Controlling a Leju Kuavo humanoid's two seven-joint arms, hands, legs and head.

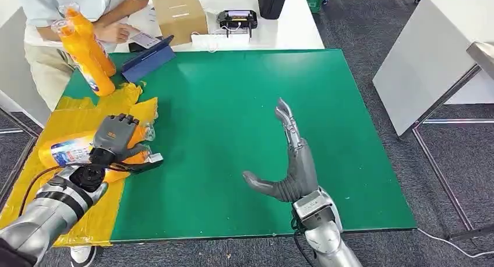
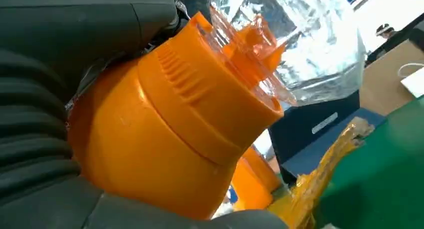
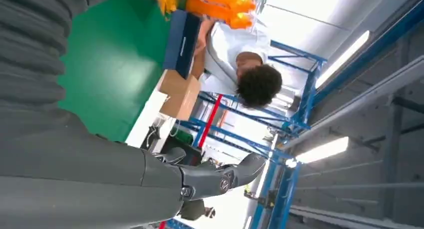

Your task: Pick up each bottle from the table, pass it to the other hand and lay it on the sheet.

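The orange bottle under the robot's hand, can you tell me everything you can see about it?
The orange bottle looks like shiny plastic. It has a white and blue label on its side and a ribbed orange cap with a clear cover over the tip. It is held on its side above the crinkly yellow sheet, at the left edge of the green table. The left hand holds it near the cap end, with dark fingers curled over the top.
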